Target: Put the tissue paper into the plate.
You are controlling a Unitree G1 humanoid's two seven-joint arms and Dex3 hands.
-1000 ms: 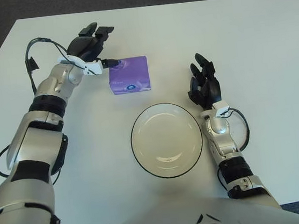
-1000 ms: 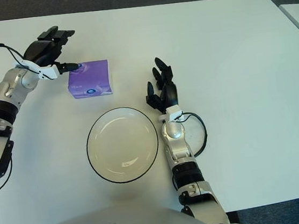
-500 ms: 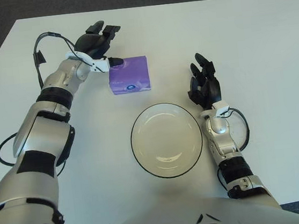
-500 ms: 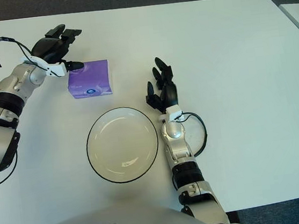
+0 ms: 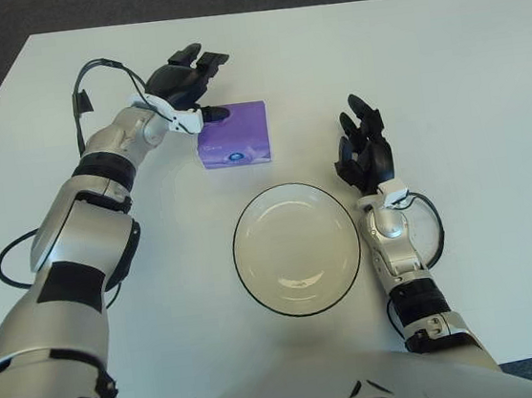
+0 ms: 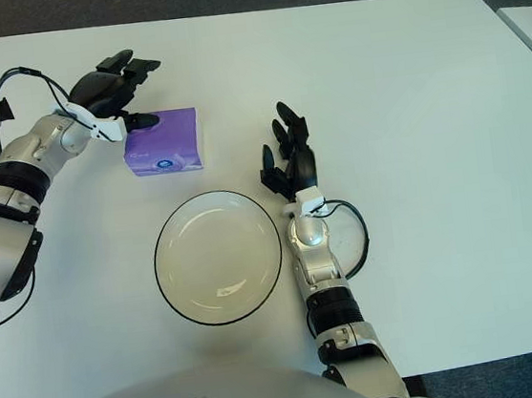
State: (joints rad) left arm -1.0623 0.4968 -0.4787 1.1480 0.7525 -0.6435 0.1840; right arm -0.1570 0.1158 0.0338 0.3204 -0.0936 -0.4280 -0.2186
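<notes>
On the white counter (image 5: 484, 88), a purple pack of tissue paper (image 5: 233, 135) lies flat at about eleven o'clock from the plate (image 5: 297, 249), near it but not touching. The plate is a shallow, cream-coloured round dish with a dark rim, sitting close to the robot's body at the near middle of the counter, and nothing lies in it.

From where I stand, the left robot hand (image 5: 185, 81) is reaching in from the nine o'clock side, its silver forearm stretched out across the counter with a black cable looping off the wrist. That hand hovers over the far left corner of the tissue pack. Its fingers are spread: two point away past the pack's far edge, while the thumb (image 5: 219, 114) dips down onto the pack's top near that corner. Nothing is closed around the pack; it rests with its full base on the counter.

The right robot hand (image 5: 365, 152) lies at about two o'clock from the plate, just beside its rim and apart from it. Its dark fingers are loosely extended, pointing toward twelve o'clock, and they hold nothing. A thin black cable curls beside its wrist on the three o'clock side. The tissue pack sits well apart from this hand, off to its ten o'clock.
</notes>
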